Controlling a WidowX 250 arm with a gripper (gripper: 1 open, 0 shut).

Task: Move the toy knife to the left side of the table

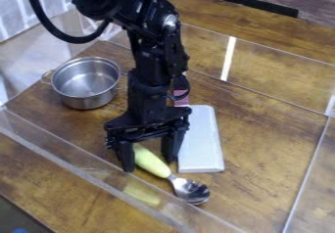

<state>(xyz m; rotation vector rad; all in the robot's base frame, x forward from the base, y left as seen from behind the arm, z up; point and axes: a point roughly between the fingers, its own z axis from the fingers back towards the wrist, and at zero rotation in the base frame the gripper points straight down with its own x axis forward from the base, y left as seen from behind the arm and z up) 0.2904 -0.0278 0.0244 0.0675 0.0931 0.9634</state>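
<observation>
Steel pot (84, 82) sits at the left of the wood-grain bench (268, 100). Right of it, the black fingers (123, 159) hang spread and released, pointing down over the yellow-handled spoon (167, 175). Just beside them on the right, the toy knife (201, 139) lies flat, not gripped.
</observation>
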